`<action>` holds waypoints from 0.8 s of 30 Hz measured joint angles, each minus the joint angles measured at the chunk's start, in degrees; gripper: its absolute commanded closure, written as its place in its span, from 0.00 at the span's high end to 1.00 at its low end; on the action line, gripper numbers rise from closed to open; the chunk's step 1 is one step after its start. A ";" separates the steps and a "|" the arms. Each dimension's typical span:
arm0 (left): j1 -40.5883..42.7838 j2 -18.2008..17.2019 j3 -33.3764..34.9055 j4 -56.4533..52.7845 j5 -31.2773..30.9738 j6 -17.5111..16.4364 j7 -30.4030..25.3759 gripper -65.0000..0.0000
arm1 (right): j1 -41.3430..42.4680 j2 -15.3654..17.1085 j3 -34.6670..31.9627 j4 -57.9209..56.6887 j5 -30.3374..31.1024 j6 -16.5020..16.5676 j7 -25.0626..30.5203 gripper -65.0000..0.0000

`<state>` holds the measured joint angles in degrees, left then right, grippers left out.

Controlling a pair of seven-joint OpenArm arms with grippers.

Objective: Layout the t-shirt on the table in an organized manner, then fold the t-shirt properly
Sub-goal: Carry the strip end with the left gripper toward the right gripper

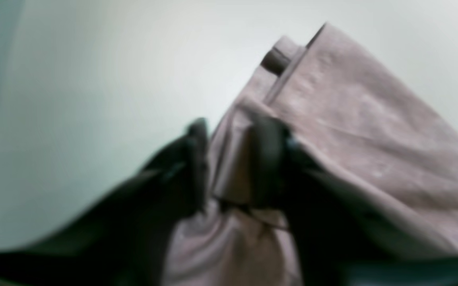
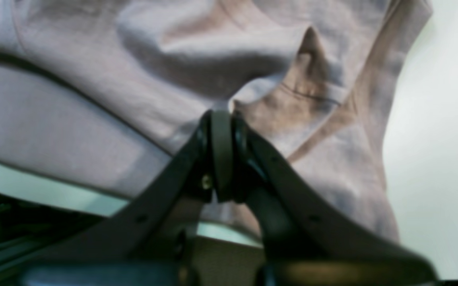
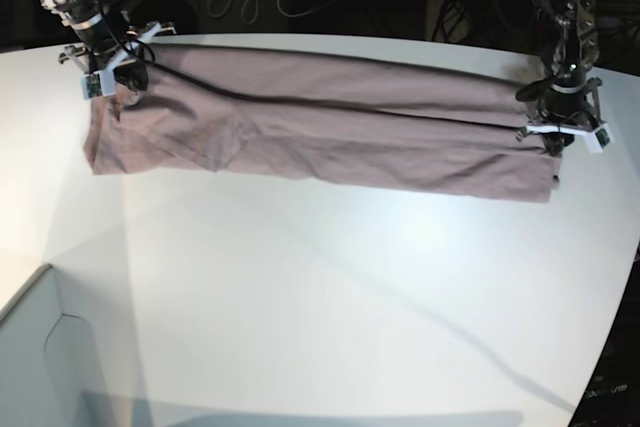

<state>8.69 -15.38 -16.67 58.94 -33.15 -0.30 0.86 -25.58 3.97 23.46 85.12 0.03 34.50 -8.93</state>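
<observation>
- the t-shirt (image 3: 320, 137) stretches as a long band across the far side of the table (image 3: 330, 287), its long axis running left to right between the two arms.
- at the band's left end, the right gripper (image 2: 222, 119) is pinched tight on a bunched fold of cloth, jaws together with fabric caught at the tips.
- at the band's right end, the left gripper (image 1: 229, 159) straddles a ridge of cloth; its jaws stand a little apart with fabric between them, and whether they are truly clamped cannot be told from the blurred wrist view.
- the coming move, by the look of it, turns on this: the cloth lies straight between the two grippers, each at one end, so neither arm is nearer the middle; the band's right end is to fold inward toward the middle, along the band's length.
- from the base view the band seems folded on itself lengthwise, a dark crease line running along it, the near edge sagging toward the tabletop.
- hard to make out: collar and label, which end is hem, and whether the middle rests on the table or hangs just above it.
- both wrist views are soft and close, cutting off most of the shirt.
</observation>
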 measured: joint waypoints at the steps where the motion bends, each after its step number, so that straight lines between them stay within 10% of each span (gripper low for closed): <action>1: -0.04 0.04 0.07 -0.09 -0.22 -0.39 -0.04 0.00 | 0.00 0.00 0.00 0.00 0.00 0.00 -0.02 0.00; 17: 6.14 1.97 2.86 22.69 0.31 0.66 4.13 0.00 | 1.07 0.04 -0.07 0.00 -0.17 0.02 -0.50 0.00; 24: 9.09 3.76 14.91 30.08 3.63 0.63 3.58 0.00 | 1.09 0.00 -0.11 0.00 -0.17 0.00 -0.46 0.00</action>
<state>17.78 -11.62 -1.76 89.01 -29.52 0.34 4.45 -24.49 3.97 23.35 85.12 -0.14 34.50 -9.39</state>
